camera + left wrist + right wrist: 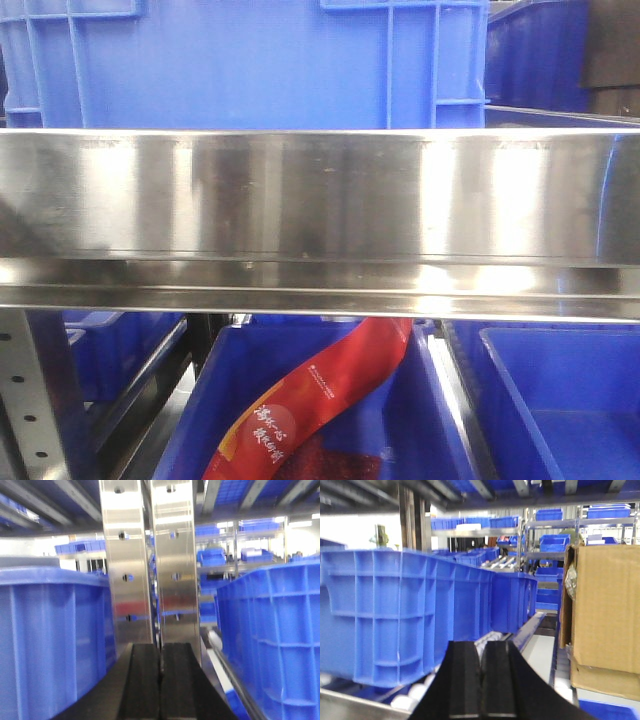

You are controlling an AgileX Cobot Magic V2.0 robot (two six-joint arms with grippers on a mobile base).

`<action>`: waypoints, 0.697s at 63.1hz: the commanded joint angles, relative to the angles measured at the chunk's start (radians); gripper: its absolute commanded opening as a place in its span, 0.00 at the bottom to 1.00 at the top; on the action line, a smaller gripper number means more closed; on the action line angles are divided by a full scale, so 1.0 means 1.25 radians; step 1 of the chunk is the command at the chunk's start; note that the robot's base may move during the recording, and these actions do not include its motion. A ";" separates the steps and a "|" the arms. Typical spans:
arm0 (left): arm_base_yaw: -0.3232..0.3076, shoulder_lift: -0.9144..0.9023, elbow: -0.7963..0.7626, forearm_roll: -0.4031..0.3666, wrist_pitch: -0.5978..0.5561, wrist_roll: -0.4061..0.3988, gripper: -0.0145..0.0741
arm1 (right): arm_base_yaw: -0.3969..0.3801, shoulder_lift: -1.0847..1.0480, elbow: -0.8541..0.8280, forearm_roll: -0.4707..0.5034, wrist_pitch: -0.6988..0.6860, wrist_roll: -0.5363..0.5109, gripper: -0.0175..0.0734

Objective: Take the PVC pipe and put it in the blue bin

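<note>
You won't find the pipe in any of the three views, so its whereabouts can't be told from here. Expect it, as a plastic pipe, to be light, fairly stiff and smooth, so it may slip; pinch it across the middle rather than near an end. The left gripper (160,680) has its black fingers pressed together on nothing, facing a steel shelf post (150,565) between two blue bins (50,630). The right gripper (481,680) is likewise closed and empty, looking along a row of blue bins (395,615) with a cardboard box (605,610) at its side. Only the front view shows the steel shelf rail (320,200) and, below it, a bin holding a red packet (310,400).
</note>
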 commanded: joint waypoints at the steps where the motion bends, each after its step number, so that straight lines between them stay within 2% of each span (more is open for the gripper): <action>1: 0.004 -0.026 0.010 -0.012 -0.016 -0.003 0.04 | -0.005 -0.002 0.005 0.020 -0.029 0.001 0.01; 11: 0.004 -0.066 0.011 -0.029 -0.017 -0.003 0.04 | -0.005 -0.002 0.031 0.020 -0.063 0.001 0.01; 30: 0.004 -0.100 0.020 -0.047 -0.015 -0.003 0.04 | -0.005 -0.002 0.055 0.020 -0.050 0.001 0.01; 34: 0.004 -0.111 0.020 -0.047 0.031 -0.003 0.04 | -0.005 -0.002 0.055 0.020 -0.043 0.001 0.01; 44: 0.004 -0.126 0.020 -0.049 0.041 -0.003 0.04 | -0.005 -0.002 0.055 0.020 -0.025 0.001 0.01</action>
